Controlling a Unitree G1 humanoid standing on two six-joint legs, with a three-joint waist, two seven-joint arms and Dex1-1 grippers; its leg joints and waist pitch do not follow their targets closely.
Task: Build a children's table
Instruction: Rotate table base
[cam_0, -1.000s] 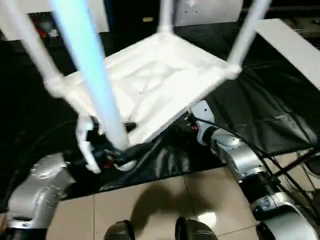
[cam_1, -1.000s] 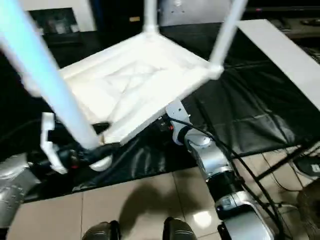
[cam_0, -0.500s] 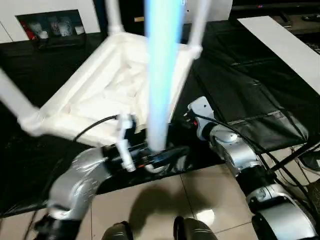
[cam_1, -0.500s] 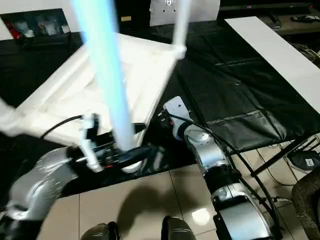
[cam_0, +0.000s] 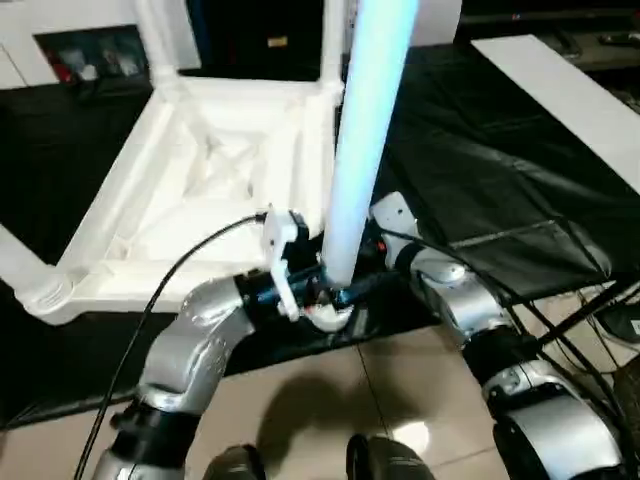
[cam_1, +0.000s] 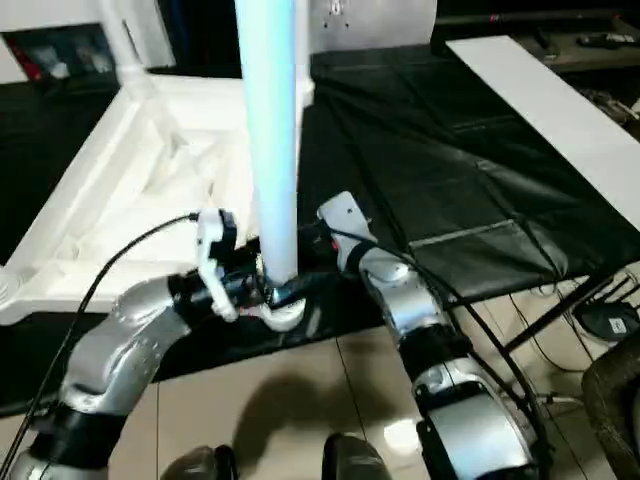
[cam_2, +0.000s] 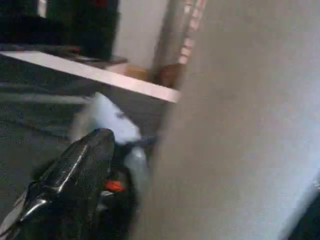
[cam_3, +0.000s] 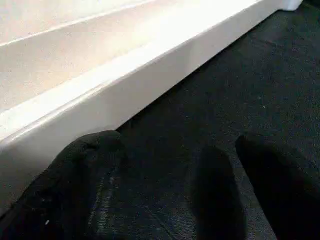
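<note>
The children's table lies upside down on the black workbench, its ribbed white top facing up and its legs rising out of the picture. The nearest leg stands in the corner socket at the bench's front edge. My left gripper holds that leg near its foot. In the left wrist view the leg is between the black fingers. My right gripper is open just right of that corner. Its fingers rest over the black sheet beside the top's side wall, with nothing between them.
A long white board lies at the bench's far right. Black cables and a frame leg hang below the bench's right front corner. Beige floor tiles and my own feet lie below the front edge. Dark shelves stand behind the bench.
The table has swung round on the bench. Its near leg moved from the left to the centre, and my left gripper stayed at its foot. The right gripper has barely moved.
</note>
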